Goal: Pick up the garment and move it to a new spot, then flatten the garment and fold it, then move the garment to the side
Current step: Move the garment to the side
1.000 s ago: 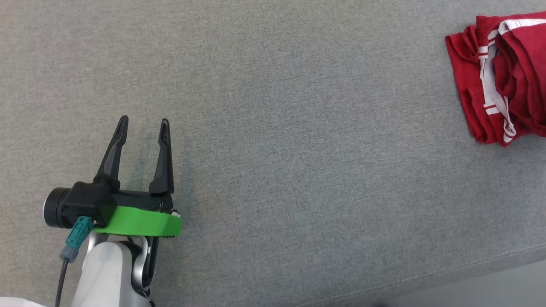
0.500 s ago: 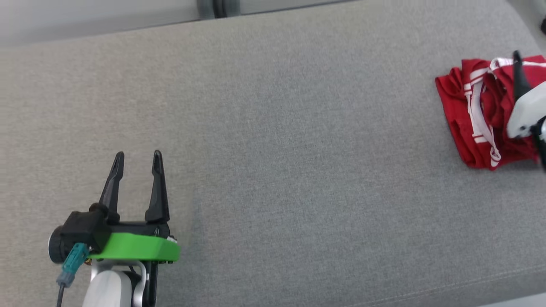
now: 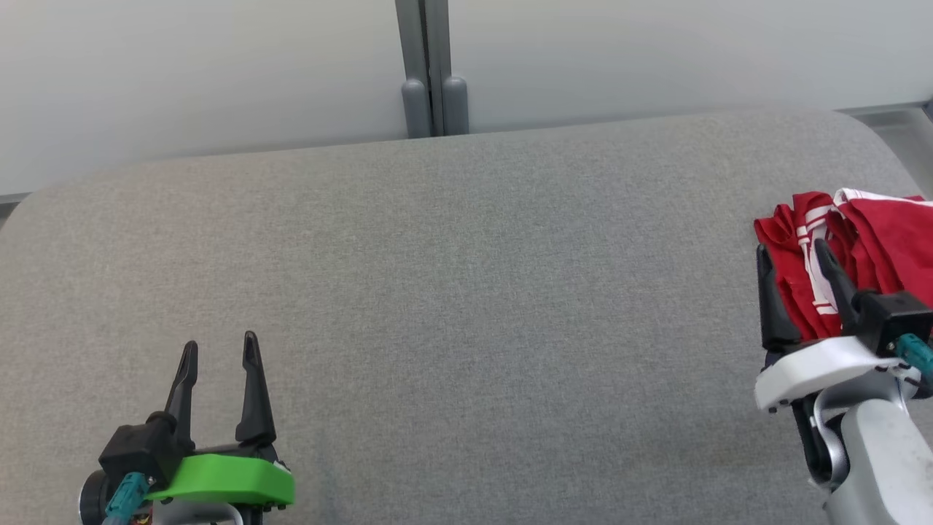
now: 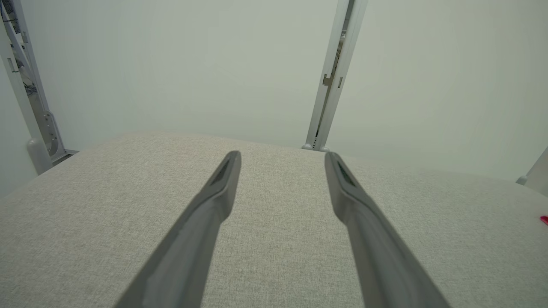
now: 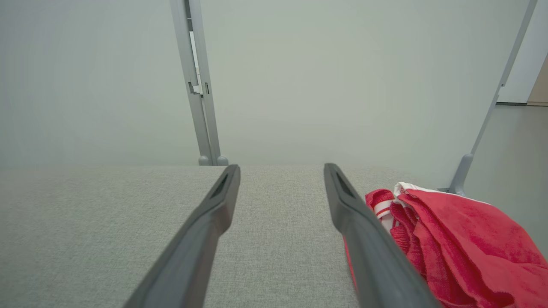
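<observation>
From the head view, you have the garment [image 3: 882, 233] at the far right end of the grey padded surface [image 3: 466, 292]: a red heap with white striped trim, bunched rather than flat. Your right gripper [image 3: 791, 246] sits at the heap's near left edge, fingers spread wide and holding nothing. They overlap the cloth in this picture, but you cannot tell from here whether they touch it. Your left gripper [image 3: 220, 341] is well apart at the near left, also wide and empty, over bare surface.

The left wrist view looks between that gripper's parted fingers at the bare surface and the pale wall [image 4: 171, 64] behind it. Just a red sliver of cloth shows at the right edge.

The right wrist view gives what the head view cannot. The heap lies to the right of the right-hand finger, just beside it and not between the two fingers. It also shows how high the folds stand.

Expect the cloth to be light, soft and limp. It will likely sag and drag, and a thin single layer may slip out. Shift right first, I'd judge, then pinch a thick fold or the striped hem at the left edge.
</observation>
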